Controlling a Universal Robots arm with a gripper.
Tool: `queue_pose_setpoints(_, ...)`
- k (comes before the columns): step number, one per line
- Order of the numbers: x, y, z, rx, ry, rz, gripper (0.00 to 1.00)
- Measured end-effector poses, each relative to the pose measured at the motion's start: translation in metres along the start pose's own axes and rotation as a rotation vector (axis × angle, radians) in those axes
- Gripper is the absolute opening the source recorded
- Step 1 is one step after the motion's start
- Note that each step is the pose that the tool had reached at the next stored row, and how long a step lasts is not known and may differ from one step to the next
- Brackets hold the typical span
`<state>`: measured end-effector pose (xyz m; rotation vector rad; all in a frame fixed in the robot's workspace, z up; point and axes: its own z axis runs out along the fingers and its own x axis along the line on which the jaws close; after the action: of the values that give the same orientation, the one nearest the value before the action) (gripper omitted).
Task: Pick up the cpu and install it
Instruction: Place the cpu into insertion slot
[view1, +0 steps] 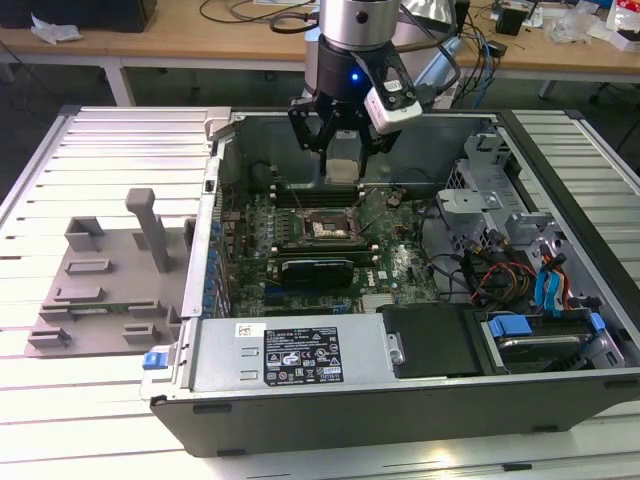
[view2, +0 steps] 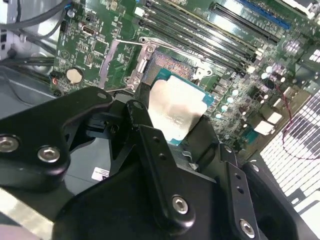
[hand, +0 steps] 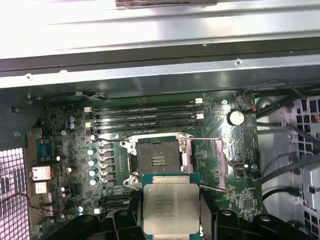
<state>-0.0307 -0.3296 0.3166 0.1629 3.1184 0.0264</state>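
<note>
Gripper (view1: 343, 157) fingers closed on the edges of the cpu (hand: 170, 207), which hangs above the open socket (hand: 157, 161) inside the case (view1: 300, 385). Chip judged light, stiff and fragile underneath; edge grip suits.

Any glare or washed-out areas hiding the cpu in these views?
Second wrist view: glare whitens part of the cpu in the claw. First wrist view: the slatted table washes out, the cpu reads evenly. Exterior view: even light inside the case.

Bright even light, glare on cpu (view2: 175, 112)
</note>
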Motion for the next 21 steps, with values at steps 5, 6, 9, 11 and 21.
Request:
queue_pose_setpoints(5, 0.0, 0.0, 0.0004, 0.0061, -0.0025, 0.122, 0.55)
queue_pose_setpoints(6, 0.0, 0.0, 0.0005, 0.0066, -0.0028, 0.136, 0.55)
queue_pose_setpoints(9, 0.0, 0.0, 0.0009, 0.0085, -0.004, 0.2, 0.55)
queue_pose_setpoints(11, 0.0, 0.0, 0.0011, 0.0097, -0.0046, 0.235, 0.55)
queue_pose_setpoints(21, 0.0, 0.0, 0.0023, 0.0142, -0.0073, 0.382, 0.55)
